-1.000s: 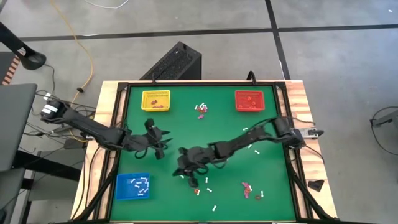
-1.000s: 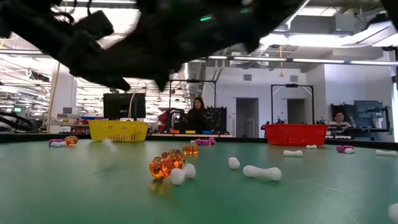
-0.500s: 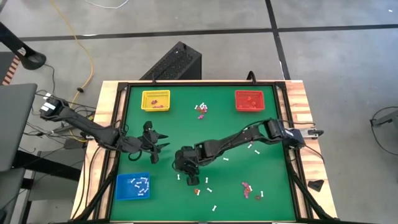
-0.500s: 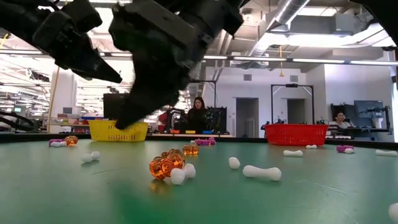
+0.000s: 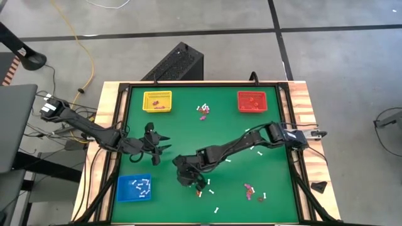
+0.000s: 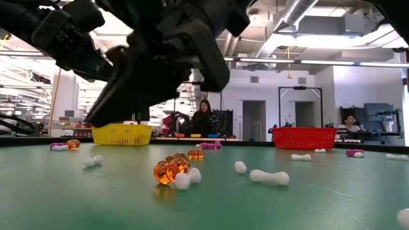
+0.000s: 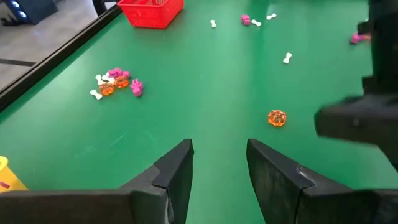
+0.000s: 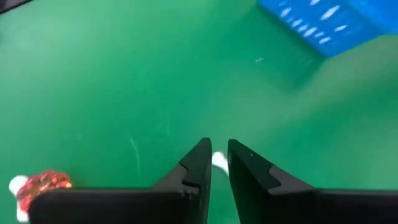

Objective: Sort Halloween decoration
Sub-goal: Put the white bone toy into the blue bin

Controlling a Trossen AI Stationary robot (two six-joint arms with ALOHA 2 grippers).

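The right gripper [image 5: 183, 177] is low over the green table [image 5: 188, 132], out toward the near left, between the blue tray [image 5: 134, 188] and a scatter of loose trinkets. In its wrist view the two dark fingers [image 8: 198, 163] stand slightly parted with a small white piece [image 8: 219, 160] showing in the gap between the tips; whether they are pinching it I cannot tell. An orange-red trinket [image 8: 42, 183] lies close beside, and the blue tray sits ahead with white bits inside.

The left gripper [image 5: 164, 143] hovers over the table's left-middle, fingers [image 7: 177, 174] spread apart with nothing between them, only bare green felt.

The decorations are all over: a mixed white, pink and orange cluster [image 5: 203, 111] between the yellow tray [image 5: 157, 100] and the red tray [image 5: 252, 101], white bones [image 6: 269, 177] and an orange piece [image 6: 170, 170] in the near middle, purple-pink ones [image 5: 250, 188] near the right front.
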